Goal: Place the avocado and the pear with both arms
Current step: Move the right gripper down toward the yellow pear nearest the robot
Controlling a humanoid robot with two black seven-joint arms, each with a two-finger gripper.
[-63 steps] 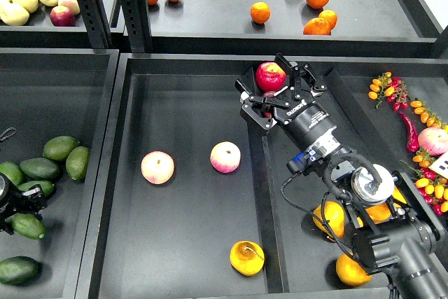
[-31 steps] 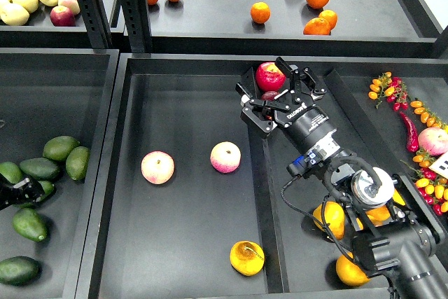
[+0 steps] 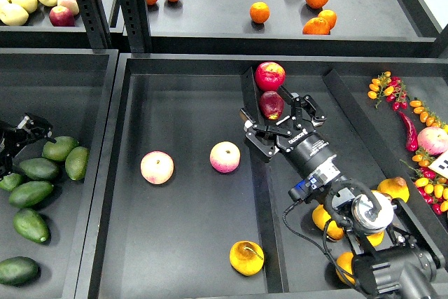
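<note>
Several dark green avocados (image 3: 38, 168) lie in the left bin. My left gripper (image 3: 29, 131) hovers just above and behind them at the left edge, with nothing in it; it is too dark to tell its fingers apart. A golden-yellow pear (image 3: 246, 257) with a thin stem lies at the front of the middle bin. My right gripper (image 3: 278, 111) is open at the divider between the middle and right bins. A dark red apple (image 3: 271, 103) sits between its spread fingers, and a bright red apple (image 3: 269, 75) lies just beyond them.
Two pink-yellow peaches (image 3: 157, 167) (image 3: 225, 157) lie in the middle bin. More yellow fruits (image 3: 394, 188) lie in the right bin under my right arm. Cherry tomatoes and a chili (image 3: 409, 131) are at far right. Oranges (image 3: 260, 12) and apples (image 3: 61, 15) sit on the back shelf.
My left gripper has risen from among the front avocados to behind the pile, empty. My right gripper has pulled back from the bright red apple towards me; a dark red apple now shows between its fingers.
</note>
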